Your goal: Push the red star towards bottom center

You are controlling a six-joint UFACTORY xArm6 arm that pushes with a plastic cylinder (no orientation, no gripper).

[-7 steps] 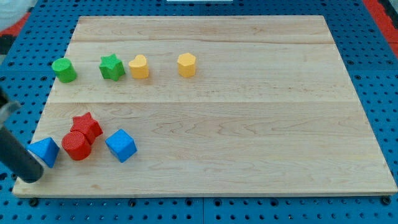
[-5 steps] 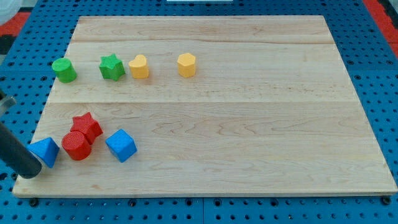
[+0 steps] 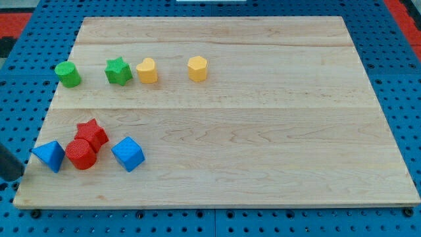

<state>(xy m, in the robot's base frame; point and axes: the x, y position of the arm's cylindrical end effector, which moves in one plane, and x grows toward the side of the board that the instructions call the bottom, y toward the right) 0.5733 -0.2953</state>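
Observation:
The red star [image 3: 91,133] lies at the board's lower left, touching a red cylinder [image 3: 81,154] just below it. A blue triangular block [image 3: 49,156] sits to their left and a blue cube [image 3: 127,154] to their right. My tip [image 3: 14,176] shows only as a dark stub at the view's left edge, off the wooden board [image 3: 263,131], left of the blue triangular block and apart from it. It is well left of the red star.
A green cylinder [image 3: 68,74], a green star [image 3: 118,71], a yellow heart-like block [image 3: 147,70] and a yellow hexagon [image 3: 197,68] stand in a row near the board's upper left. A blue pegboard surrounds the board.
My rod has slid to the left, away from the blue triangular block, and is now mostly out of view. The blocks stay about where they were.

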